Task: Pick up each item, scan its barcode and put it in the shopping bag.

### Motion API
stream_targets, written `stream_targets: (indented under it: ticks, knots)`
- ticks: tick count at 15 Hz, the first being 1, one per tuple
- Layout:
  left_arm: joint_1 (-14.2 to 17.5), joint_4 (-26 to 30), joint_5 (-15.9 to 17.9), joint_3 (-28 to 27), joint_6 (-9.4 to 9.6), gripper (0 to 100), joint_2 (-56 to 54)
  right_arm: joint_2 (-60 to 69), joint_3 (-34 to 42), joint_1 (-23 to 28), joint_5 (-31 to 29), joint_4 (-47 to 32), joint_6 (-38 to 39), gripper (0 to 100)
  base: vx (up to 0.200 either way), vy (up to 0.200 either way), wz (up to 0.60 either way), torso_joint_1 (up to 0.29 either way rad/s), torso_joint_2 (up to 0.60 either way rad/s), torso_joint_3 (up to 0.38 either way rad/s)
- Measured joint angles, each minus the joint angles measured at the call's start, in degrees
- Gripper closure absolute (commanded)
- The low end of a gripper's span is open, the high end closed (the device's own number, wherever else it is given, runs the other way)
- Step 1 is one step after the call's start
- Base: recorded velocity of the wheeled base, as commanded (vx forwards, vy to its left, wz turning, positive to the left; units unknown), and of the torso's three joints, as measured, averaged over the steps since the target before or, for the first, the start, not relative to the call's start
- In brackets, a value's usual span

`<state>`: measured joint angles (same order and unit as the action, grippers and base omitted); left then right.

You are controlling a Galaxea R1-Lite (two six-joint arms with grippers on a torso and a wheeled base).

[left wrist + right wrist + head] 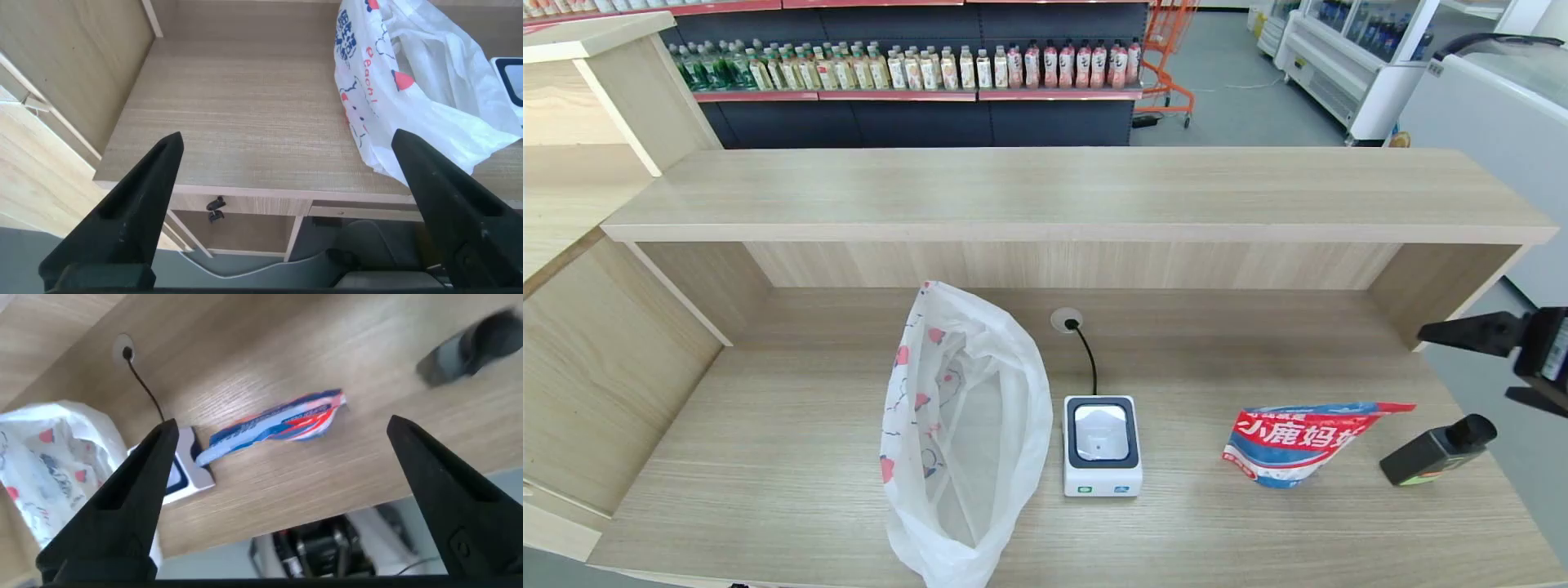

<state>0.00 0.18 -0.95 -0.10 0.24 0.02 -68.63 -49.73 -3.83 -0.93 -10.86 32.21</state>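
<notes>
- Right gripper (282, 429): jaws spread wide, nothing held. It hangs above the right end of the counter (768, 457), looking down at the pouch and bottle.
- Left gripper (288, 139): also wide open and empty, over the counter's near left edge beside the shopping bag (964, 425).
- Snack pouch (1298, 445): stands upright on the counter between the scanner (1102, 445) and the dark bottle (1437, 451), touching neither.
- Pouch axis: long axis runs across the counter, left to right. One end faces the scanner, and the red-cornered end points to the robot's right, toward the bottle. Can't tell which face has the barcode.
- Bottle: standing upright near the counter's right edge. Its long axis is vertical, with the cap end pointing up.
- Bag: lies left of the scanner with its mouth gaping toward the near edge. The film is floppy.
- Neither item is scanned or bagged yet; the likely first step is a right-arm pick.
- Risk: on the upright pouch the fingers may pinch only loose film, and it could droop or slip.
- Risk: the bottle could tip or slide off the right edge if nudged.
- Risk: a hidden barcode may face away from the scanner window, so the scan would miss.
- Risk: the limp bag mouth may fold shut when an item is dropped in.
</notes>
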Motion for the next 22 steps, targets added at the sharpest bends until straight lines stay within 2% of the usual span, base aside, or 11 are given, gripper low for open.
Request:
stream_targets:
  ticks: [2,3,6,8,12,18,22]
  knots:
    - [0.0,0.0,0.0,0.0,0.00,0,0.0,-7.2,-2.0,-3.8,-0.4,-1.9,12.9,0,0.000,0.000,0.00,0.000,0.00,0.000]
    - [0.0,0.0,0.0,0.0,0.02,0,0.0,-10.2,-3.2,-5.9,-0.5,-2.2,16.2,0,0.000,0.000,0.00,0.000,0.00,0.000]
    - [0.0,0.0,0.0,0.0,0.02,0,0.0,-16.4,-4.9,-10.2,-0.5,-2.2,19.7,0,0.000,0.000,0.00,0.000,0.00,0.000]
    - [0.0,0.0,0.0,0.0,0.00,0,0.0,-20.7,-5.7,-11.8,-0.6,-1.2,20.4,0,0.000,0.000,0.00,0.000,0.00,0.000]
    - [0.0,0.0,0.0,0.0,0.00,0,0.0,-28.2,-6.4,-12.8,-1.0,6.3,20.2,0,0.000,0.000,0.00,0.000,0.00,0.000]
    - [0.0,0.0,0.0,0.0,0.00,0,0.0,-35.5,-7.5,-13.9,-5.7,7.3,17.6,0,0.000,0.000,0.00,0.000,0.00,0.000]
    - [0.0,0.0,0.0,0.0,0.00,0,0.0,-36.9,-6.6,-14.1,-6.1,14.9,14.5,0,0.000,0.000,0.00,0.000,0.00,0.000]
